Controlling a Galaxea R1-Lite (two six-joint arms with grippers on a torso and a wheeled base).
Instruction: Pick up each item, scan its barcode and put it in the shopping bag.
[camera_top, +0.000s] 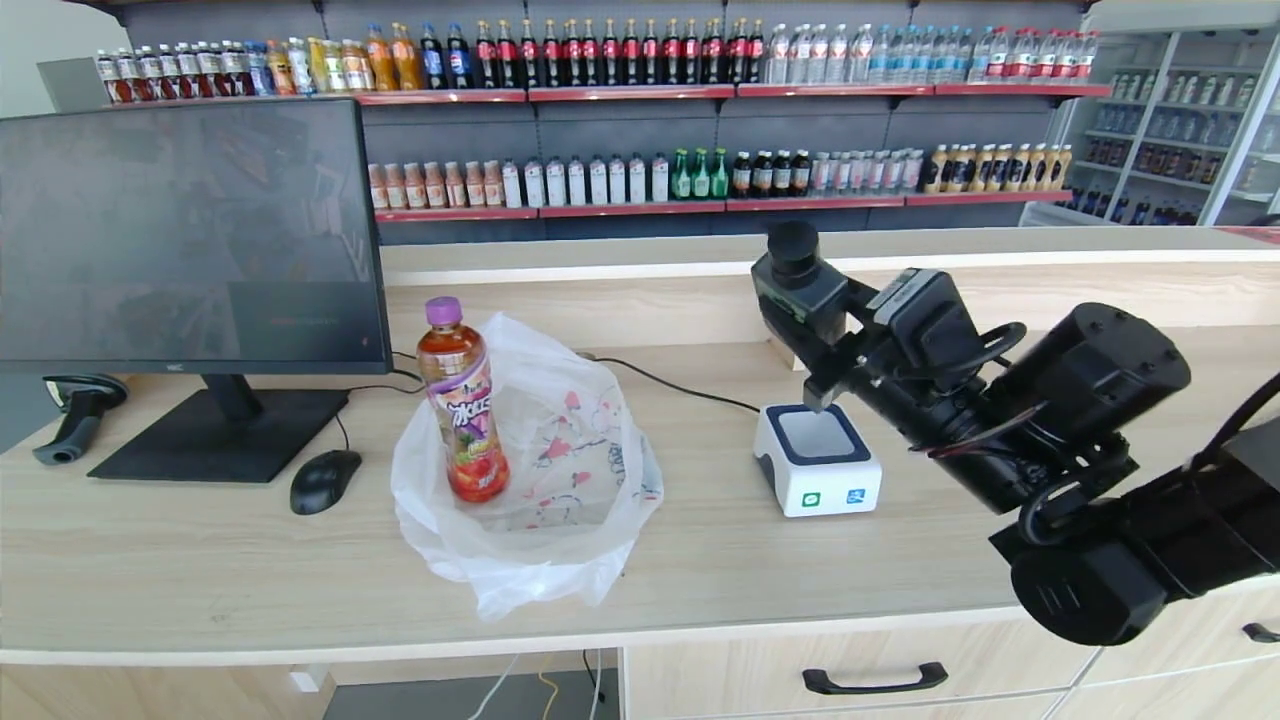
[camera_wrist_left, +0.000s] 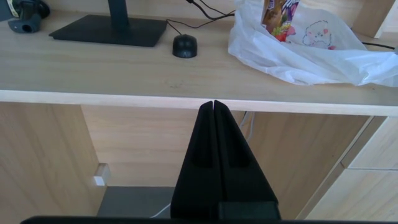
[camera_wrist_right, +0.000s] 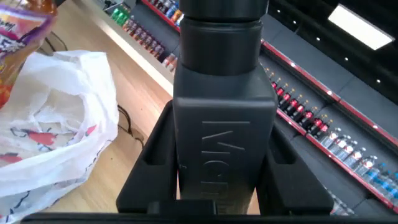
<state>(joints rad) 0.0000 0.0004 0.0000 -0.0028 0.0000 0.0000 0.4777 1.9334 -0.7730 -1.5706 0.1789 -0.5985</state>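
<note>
Two grippers are in view. The right gripper (camera_top: 838, 335) pinches a dark grey container (camera_top: 800, 290) with a round black cap, its fingers clamped on both flat sides; the container hangs tilted in the air close over the white scanner box (camera_top: 817, 458) on the wooden counter (camera_top: 250, 570). The left gripper (camera_wrist_left: 213, 109) has its fingers pressed together with nothing between them, below the counter's front edge. Near the scanner, towards the robot's left, a white plastic shopping bag (camera_top: 560, 480) lies open with a purple-capped drink bottle (camera_top: 462, 400) standing upright inside. Beyond the bag are a black mouse (camera_top: 324, 480) and a monitor (camera_top: 190, 230).
</note>
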